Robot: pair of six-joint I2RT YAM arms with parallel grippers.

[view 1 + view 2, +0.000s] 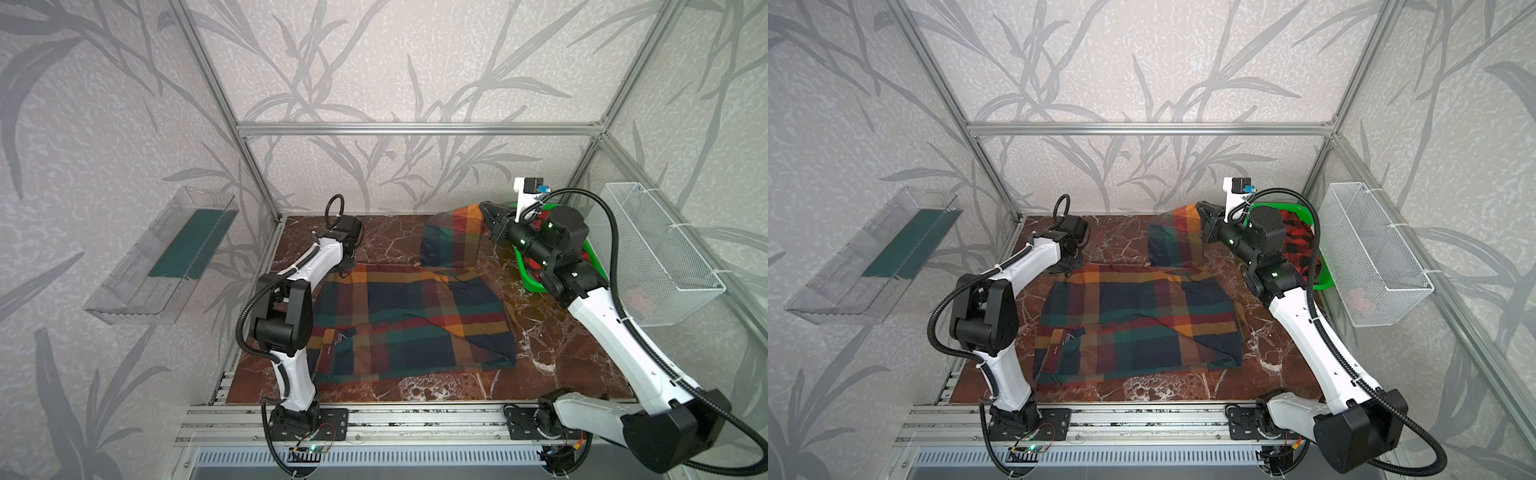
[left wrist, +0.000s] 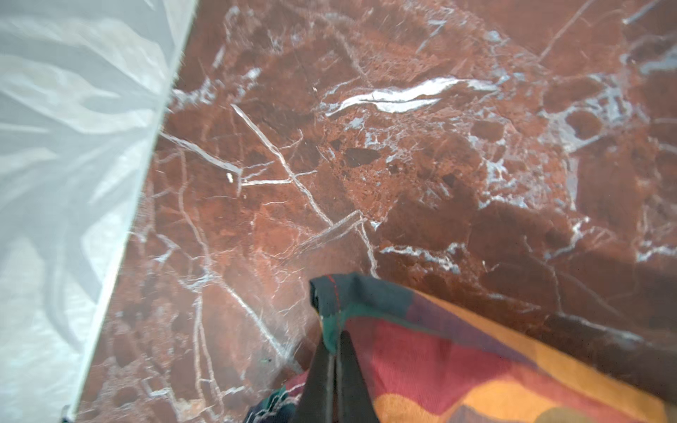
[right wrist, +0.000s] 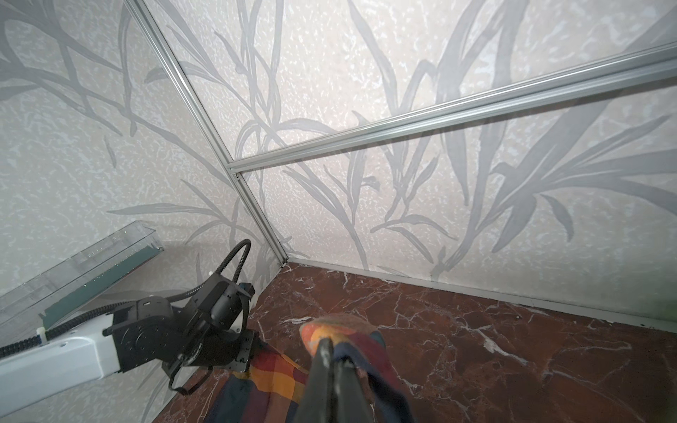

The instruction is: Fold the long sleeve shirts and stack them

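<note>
gripping block-plaid shirt corners, left gripper low, right gripper high — red marble table, leaf-patterned walls

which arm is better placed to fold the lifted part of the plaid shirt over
Right, probably. The right arm has its jaws shut on that raised flap of the plaid shirt; the left arm pinches a far corner down low.
</note>
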